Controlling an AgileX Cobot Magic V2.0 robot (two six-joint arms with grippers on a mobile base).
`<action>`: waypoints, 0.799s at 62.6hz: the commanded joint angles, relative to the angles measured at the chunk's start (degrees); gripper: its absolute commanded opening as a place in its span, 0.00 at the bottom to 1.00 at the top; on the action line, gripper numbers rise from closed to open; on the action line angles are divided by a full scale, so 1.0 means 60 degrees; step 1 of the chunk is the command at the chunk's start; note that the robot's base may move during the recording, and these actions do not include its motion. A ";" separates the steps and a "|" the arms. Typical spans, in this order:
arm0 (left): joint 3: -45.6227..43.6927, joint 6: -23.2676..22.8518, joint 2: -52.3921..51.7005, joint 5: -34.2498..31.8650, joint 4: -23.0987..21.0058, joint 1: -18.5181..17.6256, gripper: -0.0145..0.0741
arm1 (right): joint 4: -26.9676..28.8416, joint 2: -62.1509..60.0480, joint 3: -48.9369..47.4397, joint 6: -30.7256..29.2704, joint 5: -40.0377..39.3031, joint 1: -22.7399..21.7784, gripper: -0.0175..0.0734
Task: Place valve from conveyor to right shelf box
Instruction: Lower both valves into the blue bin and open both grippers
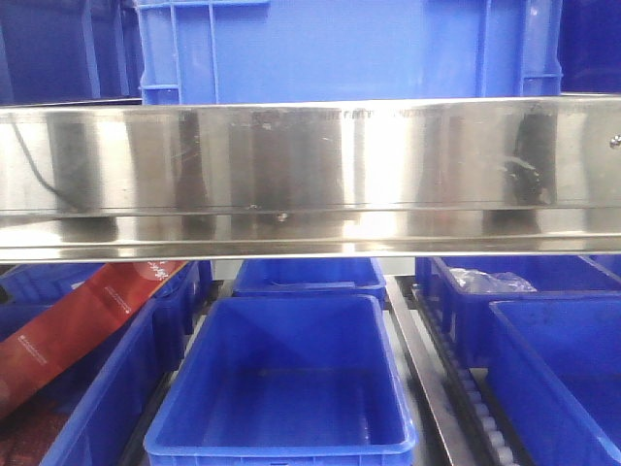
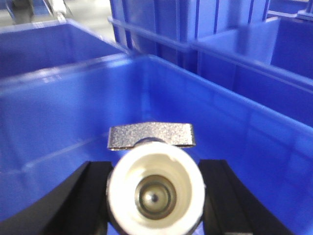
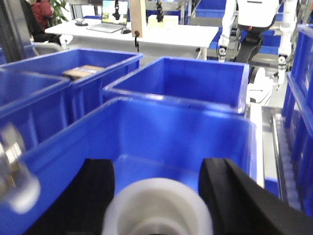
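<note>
In the left wrist view my left gripper (image 2: 156,169) is shut on a white valve (image 2: 155,193) with a grey metal handle (image 2: 151,135) on top. It hangs over the inside of a blue box (image 2: 63,117). In the right wrist view my right gripper (image 3: 159,164) has a blurred white valve (image 3: 156,208) between its black fingers (image 3: 100,176), touching both. It is over another blue box (image 3: 161,129). The conveyor is partly in view. Neither gripper shows in the front view.
A steel shelf beam (image 1: 310,175) crosses the front view, with blue boxes (image 1: 281,388) below and above it. Roller tracks (image 1: 480,408) run between the rows. More blue boxes (image 3: 195,81) stand beyond the right gripper. A blurred metal thing (image 3: 11,166) sits at the left edge.
</note>
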 commanded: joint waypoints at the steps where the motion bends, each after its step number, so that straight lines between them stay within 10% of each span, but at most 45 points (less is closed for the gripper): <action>1: -0.0246 -0.0072 0.0269 -0.0520 -0.0293 -0.0057 0.04 | -0.0004 0.0601 -0.0514 -0.0022 -0.0752 0.0024 0.01; 28: -0.0246 -0.0072 0.0973 -0.0801 -0.0309 -0.0057 0.04 | -0.0004 0.2036 -0.0698 -0.0022 -0.0736 0.0024 0.02; 50: -0.0229 -0.0072 0.1179 -0.0801 -0.0356 -0.0038 0.43 | -0.0004 0.2061 -0.0698 -0.0022 -0.0650 0.0024 0.49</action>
